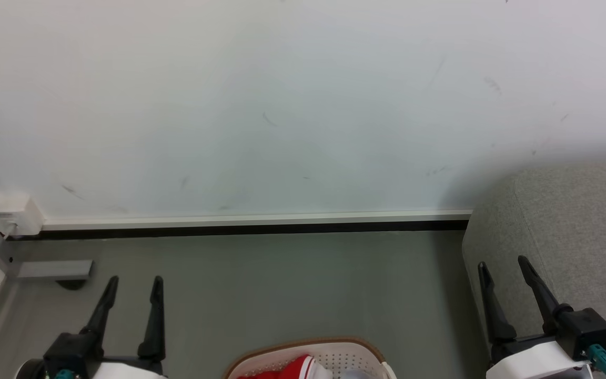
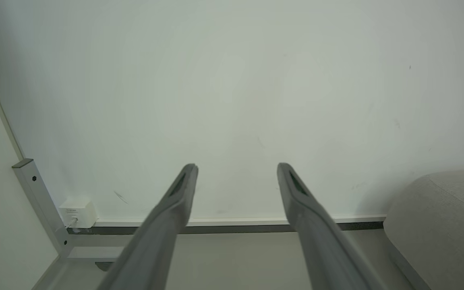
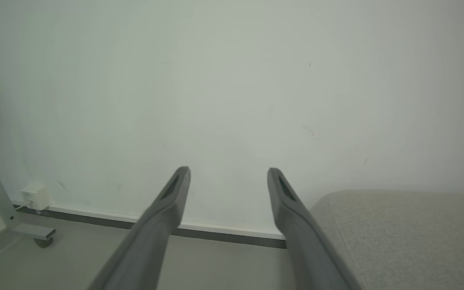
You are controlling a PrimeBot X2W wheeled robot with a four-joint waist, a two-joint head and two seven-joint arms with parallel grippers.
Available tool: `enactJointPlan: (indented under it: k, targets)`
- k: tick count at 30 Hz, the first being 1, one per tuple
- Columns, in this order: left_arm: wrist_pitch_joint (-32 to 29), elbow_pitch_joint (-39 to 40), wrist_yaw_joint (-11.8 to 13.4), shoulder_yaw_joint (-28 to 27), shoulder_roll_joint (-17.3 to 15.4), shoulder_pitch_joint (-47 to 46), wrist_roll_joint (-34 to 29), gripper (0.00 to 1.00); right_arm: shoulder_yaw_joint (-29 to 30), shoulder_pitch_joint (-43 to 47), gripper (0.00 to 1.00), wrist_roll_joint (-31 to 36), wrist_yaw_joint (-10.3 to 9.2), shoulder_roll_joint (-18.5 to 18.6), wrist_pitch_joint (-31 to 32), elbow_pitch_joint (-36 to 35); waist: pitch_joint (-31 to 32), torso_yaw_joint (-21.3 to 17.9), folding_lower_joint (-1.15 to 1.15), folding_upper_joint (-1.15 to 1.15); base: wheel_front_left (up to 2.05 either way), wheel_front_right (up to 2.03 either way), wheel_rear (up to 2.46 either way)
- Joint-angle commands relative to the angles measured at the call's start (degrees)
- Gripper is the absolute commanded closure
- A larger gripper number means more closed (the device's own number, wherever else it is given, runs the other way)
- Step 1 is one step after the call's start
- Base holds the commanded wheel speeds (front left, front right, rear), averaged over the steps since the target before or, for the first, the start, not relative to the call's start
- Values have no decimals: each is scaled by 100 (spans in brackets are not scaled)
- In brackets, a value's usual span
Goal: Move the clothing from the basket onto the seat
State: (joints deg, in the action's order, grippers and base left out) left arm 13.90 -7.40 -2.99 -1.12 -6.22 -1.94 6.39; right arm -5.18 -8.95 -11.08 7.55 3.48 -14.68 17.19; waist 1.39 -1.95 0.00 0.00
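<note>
Since both pincers hang spread wide and empty, the left gripper (image 1: 135, 281) at seven o'clock and the right gripper (image 1: 502, 263) at four, the pickup looks unstarted; the clothing (image 1: 287, 369) lies in the basket (image 1: 303, 344) at six (barely in frame); the next move, I judge, calls for bending down to grasp it, with the seat (image 1: 571, 221) at three.

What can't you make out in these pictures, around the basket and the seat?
- Basket, head view: cut off by the bottom edge; just its far rim shows, so its contents are mostly unseen.
- Clothing, head view: a scrap of red and white at that edge; how many pieces, cannot tell.
- Seat, all views: runs past the right edge; its full extent is hidden.
- Wall box, left wrist view: label too small to read.
</note>
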Motion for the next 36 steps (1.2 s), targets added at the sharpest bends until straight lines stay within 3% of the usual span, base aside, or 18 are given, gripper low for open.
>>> enactJointPlan:
  k: [1,10,26,36]
  targets:
    - [44,11,-22,-23,-1,56,-180,0,26,-57,0,125,-11,-19,-16,-23,-2,-4,0,0,0,0,0]
    - [137,-12,-90,-83,42,44,-556,0,58,-86,0,485,-12,-75,-57,-1,-6,-20,0,0,0,0,0]
    - [126,-18,-211,-229,137,-38,-378,0,19,-140,0,286,-12,-67,-45,-56,-85,-70,0,0,0,0,0]
    - [126,-100,-366,-304,204,-274,-190,0,-72,-497,0,111,-12,-66,-44,-207,-615,-252,0,0,0,0,0]
